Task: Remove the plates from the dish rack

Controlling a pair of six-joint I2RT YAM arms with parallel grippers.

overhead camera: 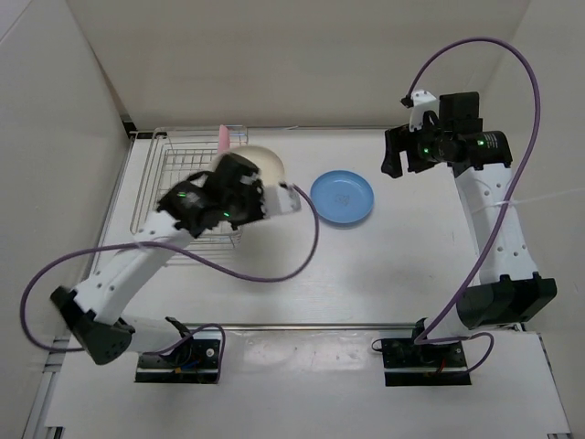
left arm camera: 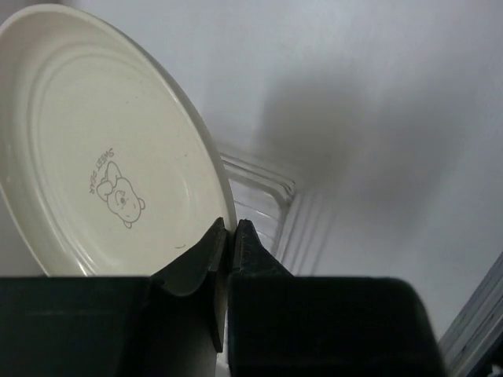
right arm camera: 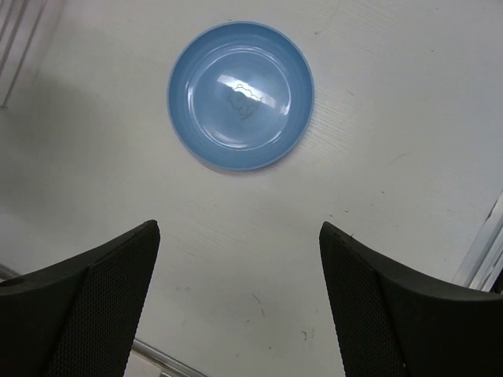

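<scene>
My left gripper (left arm camera: pixel 233 226) is shut on the rim of the cream plate (left arm camera: pixel 110 149), which is held tilted in the air with a small bear print facing the wrist camera. From above, the cream plate (overhead camera: pixel 263 162) is held over the right part of the dish rack (overhead camera: pixel 178 155). A pink plate (overhead camera: pixel 225 135) stands upright at the rack's far side. The light blue plate (overhead camera: pixel 342 198) lies flat on the table right of the rack, also seen as the light blue plate (right arm camera: pixel 240 94). My right gripper (right arm camera: pixel 239 232) is open, hovering above the table near that plate, with nothing between its fingers.
White walls enclose the table on the left, back and right. The left arm's purple cable (overhead camera: pixel 274 274) loops over the table in front of the rack. A metal rail (overhead camera: pixel 302 325) runs along the near edge.
</scene>
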